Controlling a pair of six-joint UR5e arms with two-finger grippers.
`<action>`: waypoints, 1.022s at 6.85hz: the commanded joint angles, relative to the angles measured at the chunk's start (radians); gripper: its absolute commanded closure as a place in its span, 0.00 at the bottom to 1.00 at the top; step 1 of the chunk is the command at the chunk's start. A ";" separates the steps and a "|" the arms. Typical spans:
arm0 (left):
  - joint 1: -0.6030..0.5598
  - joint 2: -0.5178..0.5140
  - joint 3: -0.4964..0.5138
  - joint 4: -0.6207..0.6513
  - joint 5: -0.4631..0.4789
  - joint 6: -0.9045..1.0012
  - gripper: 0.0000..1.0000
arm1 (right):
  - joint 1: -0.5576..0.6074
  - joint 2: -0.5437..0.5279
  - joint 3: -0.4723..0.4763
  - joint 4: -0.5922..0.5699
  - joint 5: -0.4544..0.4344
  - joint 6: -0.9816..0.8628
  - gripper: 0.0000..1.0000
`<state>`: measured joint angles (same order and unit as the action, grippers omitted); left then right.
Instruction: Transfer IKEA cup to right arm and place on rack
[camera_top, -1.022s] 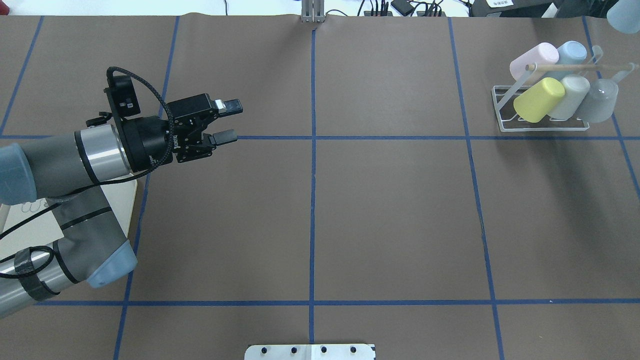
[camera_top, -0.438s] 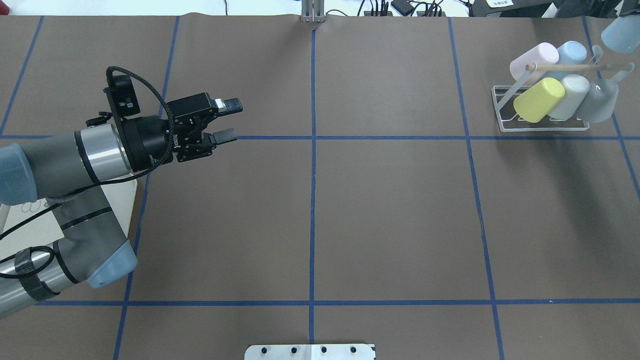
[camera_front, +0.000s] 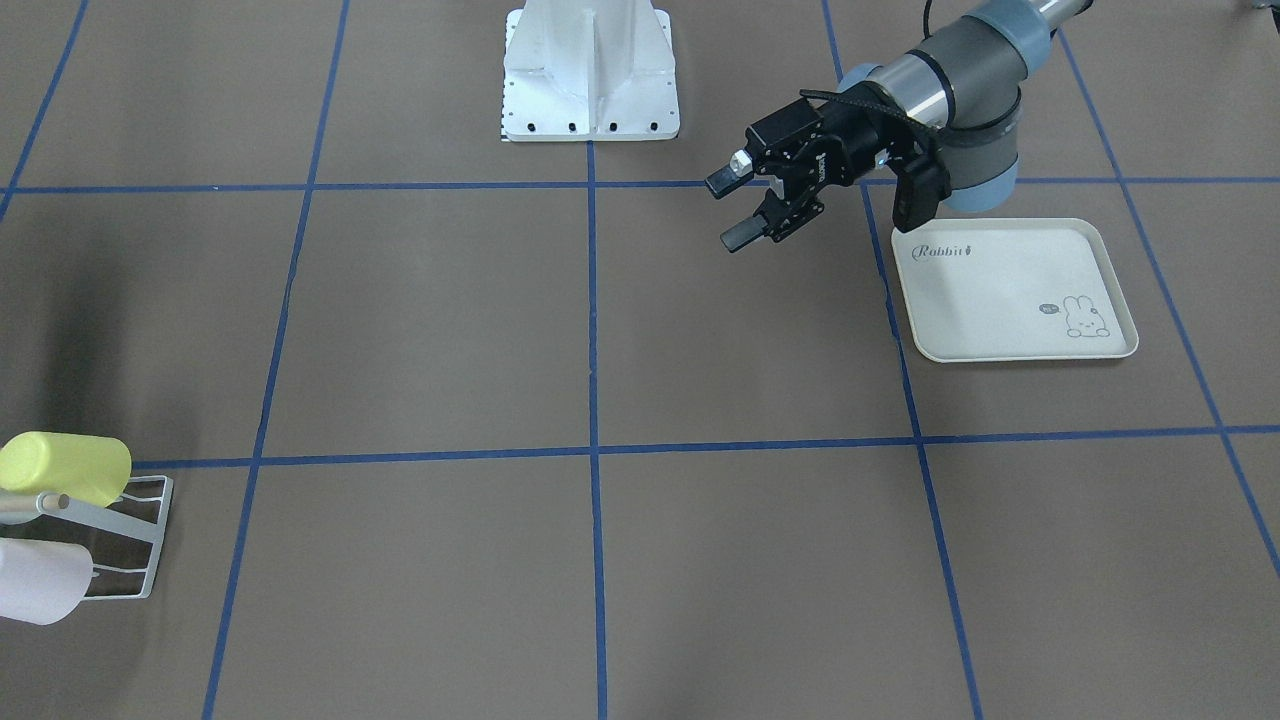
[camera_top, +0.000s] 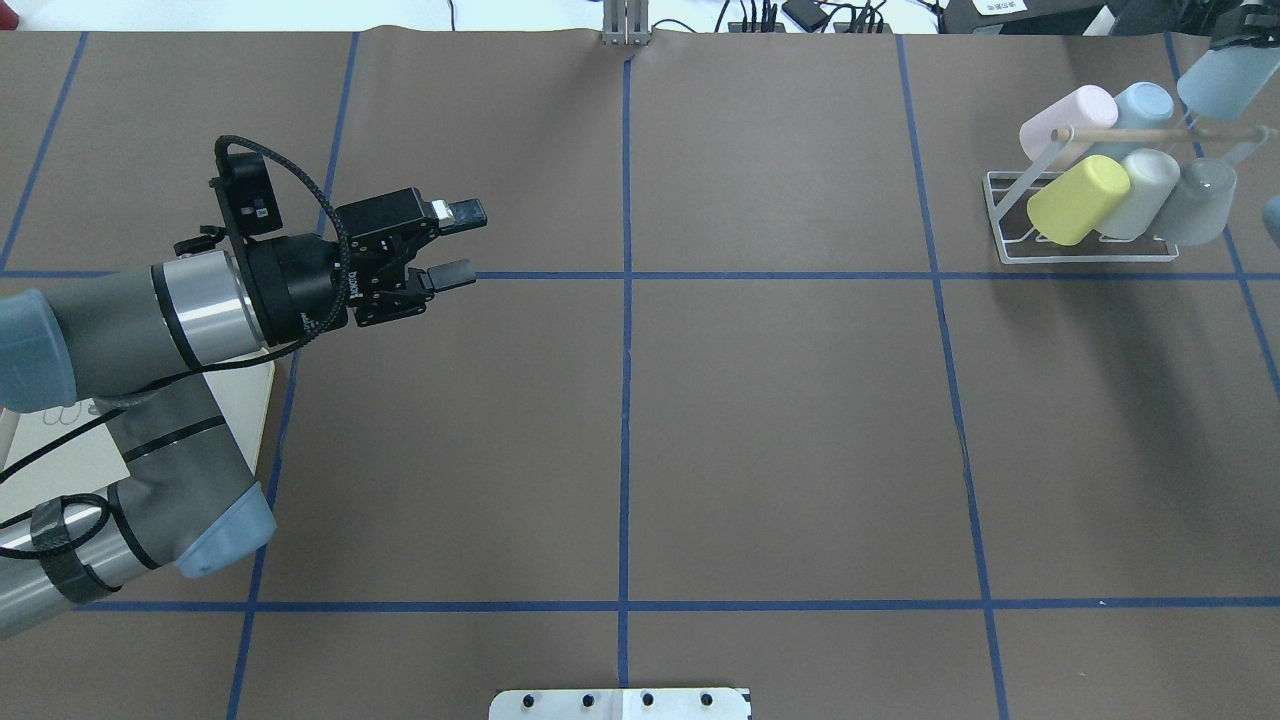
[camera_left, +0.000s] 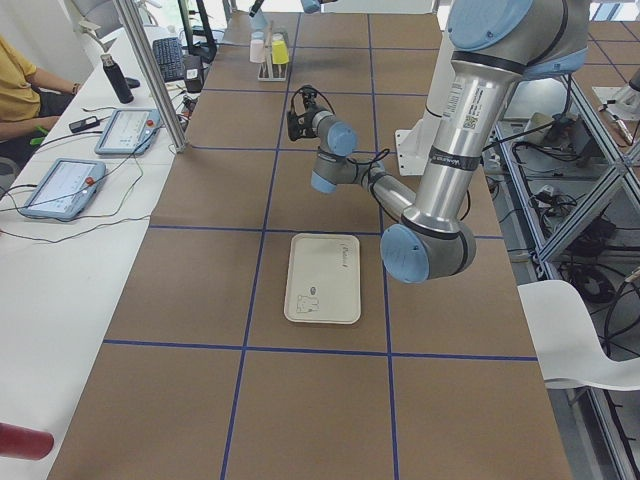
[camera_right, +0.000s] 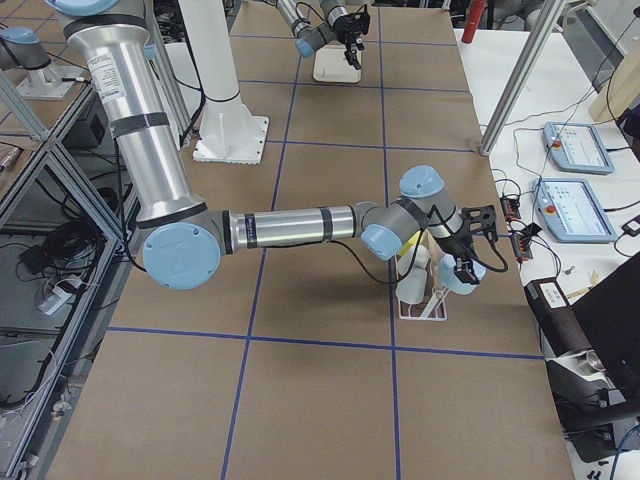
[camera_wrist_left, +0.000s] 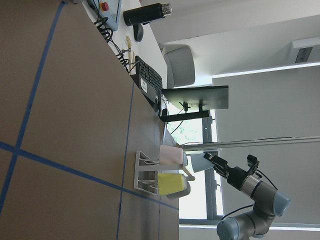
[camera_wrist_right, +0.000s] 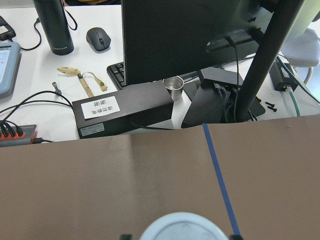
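In the view that faces me, my left hand hangs over the brown surface with its two fingers wide apart. A cream tray with a little rabbit on it lies near it. At the left edge I see part of the white rack, with a yellow cup and a pink cup on it. From above, the rack carries five cups, and the light blue cup is up in the air at the far right corner, just past the end of the rack's wooden rod. From the left end, my near arm bends beside the tray. From the right end, my right arm stretches low across the surface to the rack. My left wrist camera looks over at my right hand, which holds the light blue cup in the air just beside the pink cup. My right wrist camera shows the round bottom of the light blue cup between my right hand's two fingers, which are clamped on its sides.
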<state>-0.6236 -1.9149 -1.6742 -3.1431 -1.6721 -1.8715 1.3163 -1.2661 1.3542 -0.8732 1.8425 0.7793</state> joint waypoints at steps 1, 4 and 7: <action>0.001 0.000 0.001 0.005 0.000 0.000 0.01 | -0.009 0.011 -0.029 0.000 -0.002 -0.005 1.00; 0.001 -0.004 0.001 0.017 0.000 0.000 0.01 | -0.011 0.008 -0.041 0.000 -0.002 -0.006 1.00; 0.001 -0.004 0.001 0.017 0.000 0.000 0.01 | -0.032 0.004 -0.047 0.000 -0.003 -0.003 0.86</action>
<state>-0.6228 -1.9199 -1.6736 -3.1263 -1.6720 -1.8715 1.2952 -1.2605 1.3096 -0.8722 1.8397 0.7739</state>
